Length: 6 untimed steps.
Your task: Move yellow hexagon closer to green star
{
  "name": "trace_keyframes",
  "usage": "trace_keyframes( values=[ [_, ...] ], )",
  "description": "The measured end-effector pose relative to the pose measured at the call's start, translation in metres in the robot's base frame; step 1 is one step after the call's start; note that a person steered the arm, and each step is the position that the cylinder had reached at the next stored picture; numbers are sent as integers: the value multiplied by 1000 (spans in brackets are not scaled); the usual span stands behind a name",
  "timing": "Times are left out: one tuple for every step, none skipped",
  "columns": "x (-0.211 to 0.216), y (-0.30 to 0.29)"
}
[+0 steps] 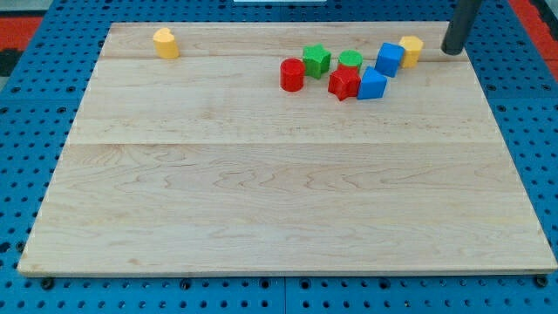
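The yellow hexagon [411, 50] lies near the board's top right, touching the blue cube [389, 58] on its left. The green star [316, 59] lies further left in the same cluster, beside the red cylinder [292, 74]. My tip [452, 51] rests on the board just to the right of the yellow hexagon, a small gap away from it. The rod rises to the view's top right.
Between the hexagon and the star lie a green round block [350, 61], a red star [343, 83] and a blue triangular block [371, 84]. A yellow heart-like block [166, 42] sits alone at the top left. The wooden board [279, 192] lies on a blue pegboard.
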State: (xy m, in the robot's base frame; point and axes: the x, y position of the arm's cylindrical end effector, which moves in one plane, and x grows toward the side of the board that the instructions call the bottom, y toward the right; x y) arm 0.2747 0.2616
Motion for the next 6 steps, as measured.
trace_keyframes(
  values=[
    [-30, -59],
    [-55, -116],
    [-55, -98],
    [-50, -62],
    [-24, -77],
    [-24, -138]
  ],
)
